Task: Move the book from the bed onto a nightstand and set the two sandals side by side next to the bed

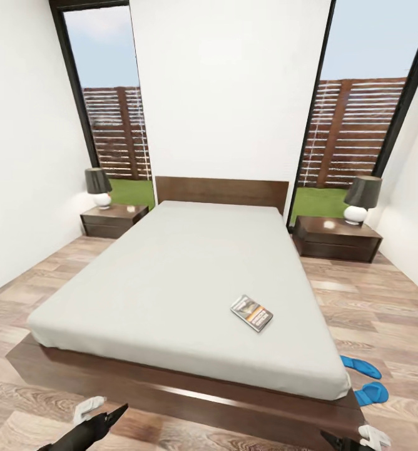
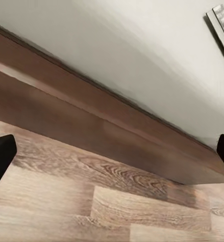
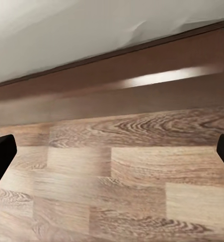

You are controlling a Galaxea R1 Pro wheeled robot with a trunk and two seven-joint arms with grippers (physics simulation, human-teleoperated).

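Observation:
The book (image 1: 251, 312), dark with an orange band, lies flat on the white mattress of the bed (image 1: 171, 275), near its foot end on the right side; its corner (image 2: 222, 22) also shows in the left wrist view. Two blue sandals (image 1: 361, 366) (image 1: 370, 393) lie on the floor by the bed's right foot corner, close together and partly hidden by the mattress. One nightstand (image 1: 113, 219) stands left of the headboard, the other nightstand (image 1: 337, 238) right of it. My left gripper (image 1: 112, 416) (image 2: 112, 156) and right gripper (image 1: 337, 440) (image 3: 112, 156) hang open and hold nothing, low before the bed's foot frame.
Each nightstand carries a lamp (image 1: 99, 186) (image 1: 361, 199) with a dark shade. Wood plank floor (image 1: 384, 313) runs along both sides of the bed. White walls close in left and right, and tall windows stand behind the nightstands. The dark bed frame (image 3: 142, 91) juts out beyond the mattress.

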